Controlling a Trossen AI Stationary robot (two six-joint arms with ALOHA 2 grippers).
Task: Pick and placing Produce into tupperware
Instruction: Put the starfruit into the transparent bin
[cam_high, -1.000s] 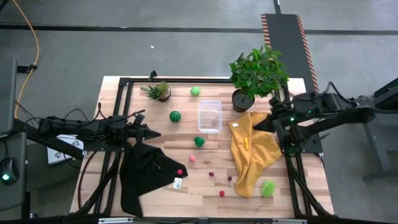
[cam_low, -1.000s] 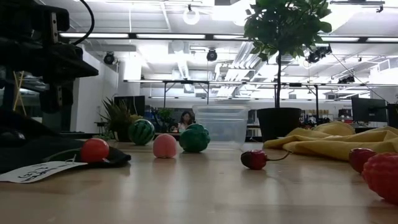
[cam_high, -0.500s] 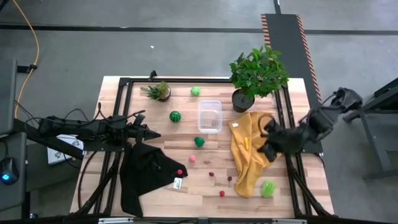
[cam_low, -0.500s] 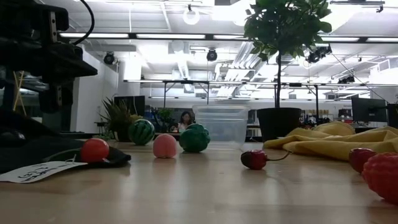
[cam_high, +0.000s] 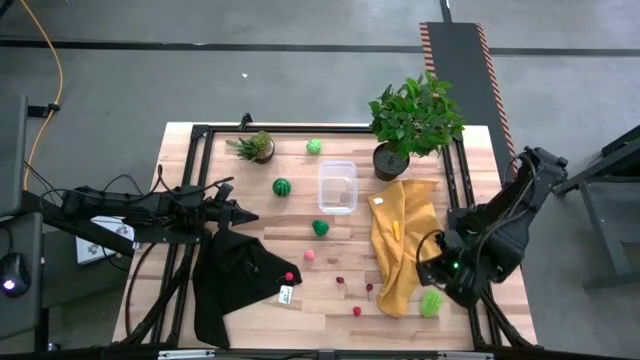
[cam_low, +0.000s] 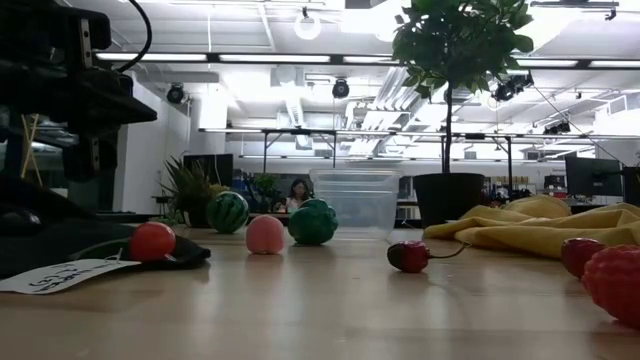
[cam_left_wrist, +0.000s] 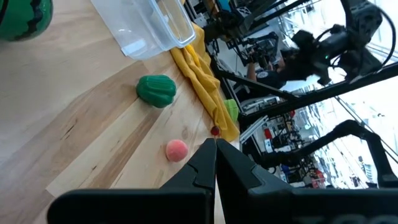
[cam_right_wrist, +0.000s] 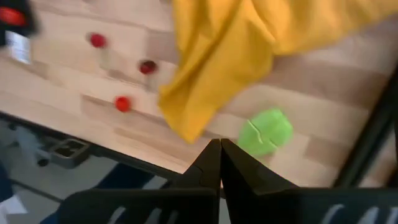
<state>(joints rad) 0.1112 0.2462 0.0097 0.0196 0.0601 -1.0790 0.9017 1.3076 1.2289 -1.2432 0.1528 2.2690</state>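
Produce lies scattered over the wooden counter (cam_high: 330, 300), none of it in the tupperware (cam_high: 337, 186) yet. Nearest the front edge — a light-green leafy piece (cam_high: 431, 302) just off the lower corner of the yellow cloth (cam_high: 405, 245), with small red bits (cam_high: 356, 311) to its left. Right hand (cam_high: 447, 272) hovers close beside the leafy piece; in its own wrist view its two fingers lie together, tips meeting, nothing between them.

Leafy piece looks like a light moulded toy, lobed and a little glossy, probably stiff enough to pinch firmly. Best hold, as I judge it, is across the narrow middle, fingers opened first and brought straight down; a grip on a lobe tip may let it squirt out. Cloth edge is near enough to snag.

Mid-counter: a pink ball (cam_high: 309, 255), a dark-green knobbly piece (cam_high: 320, 228), and a small yellow piece (cam_high: 396, 232) resting on the cloth. Round ones will likely roll if nudged.

Left hand (cam_high: 243, 214) waits at the left side above the black cloth (cam_high: 235, 280), fingers closed, empty.

Farther back, the clear tupperware stands upright and open, with a striped melon (cam_high: 282, 187) to its left and a green ball (cam_high: 314, 147) beyond.
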